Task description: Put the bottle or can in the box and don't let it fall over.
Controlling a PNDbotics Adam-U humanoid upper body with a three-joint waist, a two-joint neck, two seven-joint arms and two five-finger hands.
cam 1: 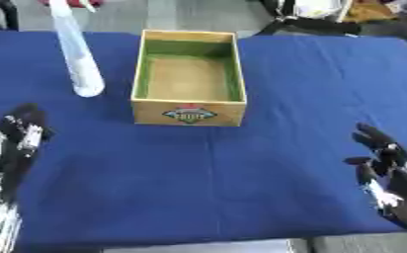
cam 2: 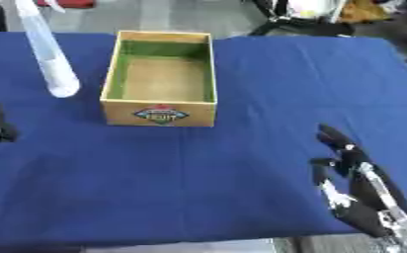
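Both hands, left hand [cam 1: 17, 141] lower left and right hand [cam 2: 349, 170] lower right, rest open and empty, while the tall clear bottle [cam 1: 77, 54] stands upper left beside the wooden box [cam 1: 189, 111], likely to topple if nudged.

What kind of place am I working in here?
Probably a lab or workshop test bench, not a home: a table under a blue cloth, one staged wooden box beside a clear bottle, and gear cluttered on a grey floor behind.
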